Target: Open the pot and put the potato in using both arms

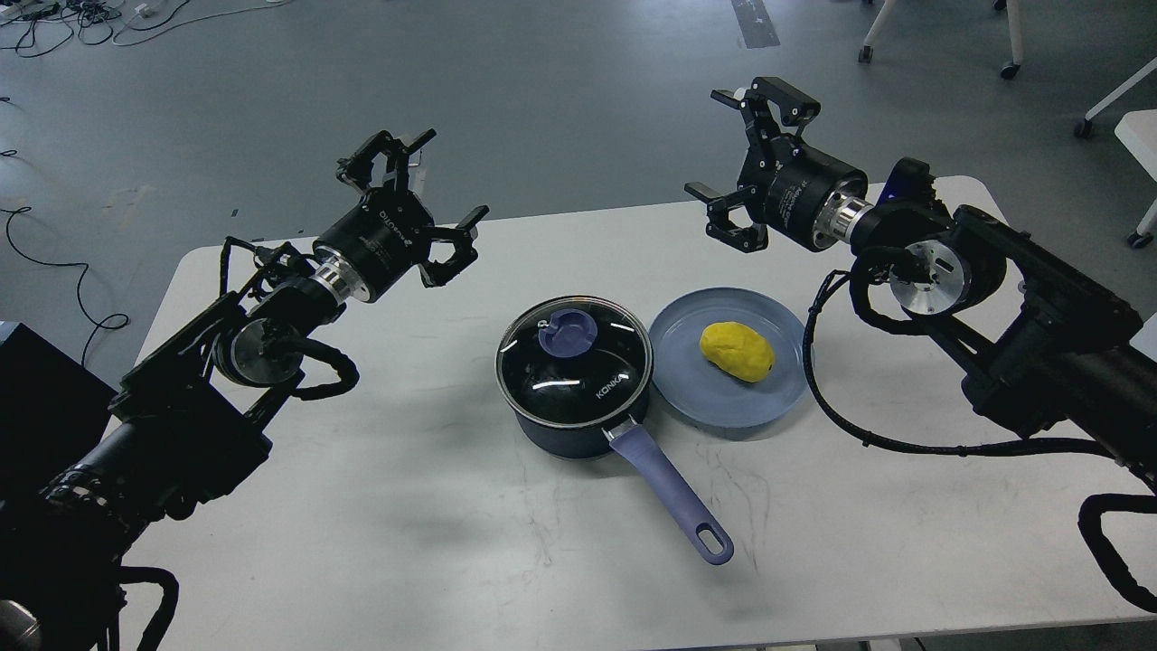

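The dark navy pot (578, 425) stands at the middle of the white table, its periwinkle handle (673, 493) pointing toward the front right. A glass lid with a blue knob (569, 332) covers it. The yellow potato (737, 351) lies on a flat blue plate (687, 362) just right of the pot. My left gripper (425, 194) hovers open above the table, up and left of the pot. High behind the plate, my right gripper (737, 154) is open too. Neither holds anything.
The white table (407, 506) ends at its far edge just behind the grippers. Grey floor lies beyond, with cables (54, 18) at the far left and chair legs (1003, 54) at the far right. A black box (36, 398) sits at the left table edge.
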